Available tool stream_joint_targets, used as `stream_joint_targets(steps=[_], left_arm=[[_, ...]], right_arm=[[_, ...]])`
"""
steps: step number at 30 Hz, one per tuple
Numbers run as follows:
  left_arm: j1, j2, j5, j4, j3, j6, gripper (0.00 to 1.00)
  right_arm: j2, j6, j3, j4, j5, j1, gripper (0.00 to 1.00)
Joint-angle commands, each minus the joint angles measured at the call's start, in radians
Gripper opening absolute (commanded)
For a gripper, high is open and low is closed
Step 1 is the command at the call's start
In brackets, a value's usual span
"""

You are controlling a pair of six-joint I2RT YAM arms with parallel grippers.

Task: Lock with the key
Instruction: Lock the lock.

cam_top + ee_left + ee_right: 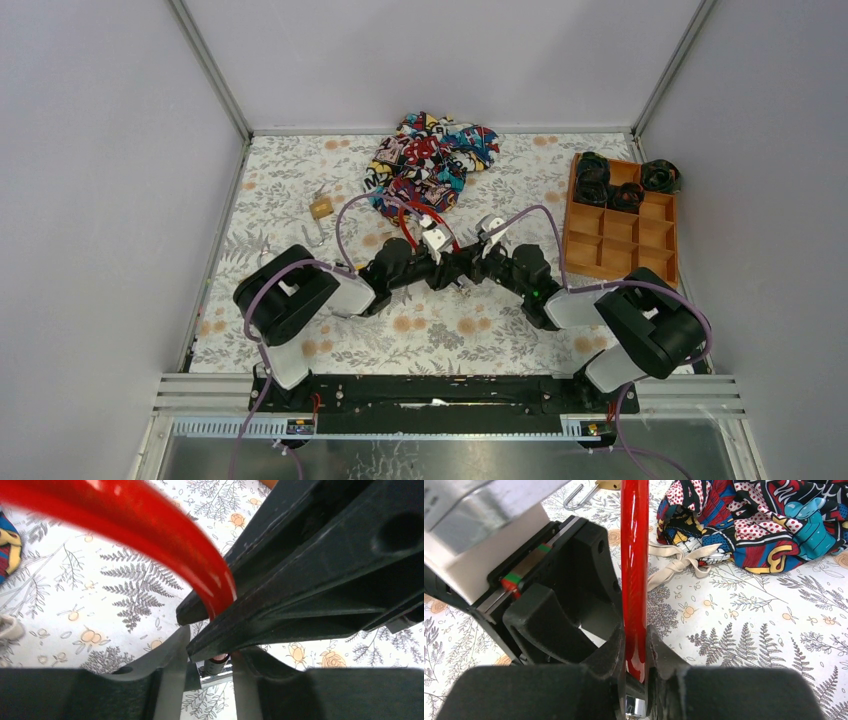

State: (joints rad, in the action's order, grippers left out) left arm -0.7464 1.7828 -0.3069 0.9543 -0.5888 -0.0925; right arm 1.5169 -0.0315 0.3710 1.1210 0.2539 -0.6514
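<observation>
While a small brass padlock [320, 207] lies well apart at the left of the flower-printed counter [450, 330], its shackle apparently open, the left end effector [210, 652] at centre has its jaws drawn narrow around a small metal piece [216, 669]. That piece is the metal end fitting of the lock's loop. Touching it rises the lock's red loop [634, 555], glossy, round in section and gently curved (a plastic-coated bar or cable, I judge). It is likely slick and prone to twist, so it is best gripped low, near its metal end. The right end effector [635, 645] is clamped tight on just that spot. Behind sits a soft comic-print cloth bag [430, 160], and far right a wooden compartment tray [640, 245].
</observation>
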Motion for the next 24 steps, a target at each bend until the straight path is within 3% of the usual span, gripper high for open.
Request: stream_joint_targets(steps=[1, 4, 6, 8, 9, 14, 16, 20, 24], left_arm=[[-0.019, 0.019, 0.026, 0.155, 0.041, -0.017, 0.33], [-0.020, 0.027, 0.017, 0.121, 0.021, -0.015, 0.19], [-0.018, 0.032, 0.003, 0.104, 0.013, 0.000, 0.05], [-0.018, 0.030, 0.006, 0.110, 0.025, 0.002, 0.00], [-0.017, 0.028, 0.031, 0.113, 0.034, -0.006, 0.00], [0.002, 0.018, 0.124, 0.187, 0.098, -0.050, 0.00], [0.003, 0.010, 0.123, 0.227, 0.123, -0.051, 0.00], [0.022, -0.001, 0.086, 0.271, 0.158, -0.055, 0.00], [0.046, -0.012, 0.063, 0.281, 0.184, -0.079, 0.00]], right_arm=[[-0.008, -0.002, 0.000, 0.022, 0.020, 0.002, 0.00], [-0.019, 0.021, 0.008, -0.006, 0.021, 0.001, 0.00], [-0.021, 0.027, 0.022, -0.028, 0.033, 0.002, 0.00], [-0.025, 0.027, 0.052, -0.090, 0.061, 0.002, 0.00], [-0.036, 0.027, 0.069, -0.142, 0.074, 0.001, 0.04], [-0.191, -0.003, 0.148, -0.502, 0.038, 0.005, 0.57], [-0.243, -0.035, 0.185, -0.665, 0.066, 0.017, 0.73], [-0.271, -0.160, 0.236, -0.912, 0.159, 0.074, 0.84], [-0.200, -0.360, 0.239, -0.936, 0.269, 0.191, 0.82]])
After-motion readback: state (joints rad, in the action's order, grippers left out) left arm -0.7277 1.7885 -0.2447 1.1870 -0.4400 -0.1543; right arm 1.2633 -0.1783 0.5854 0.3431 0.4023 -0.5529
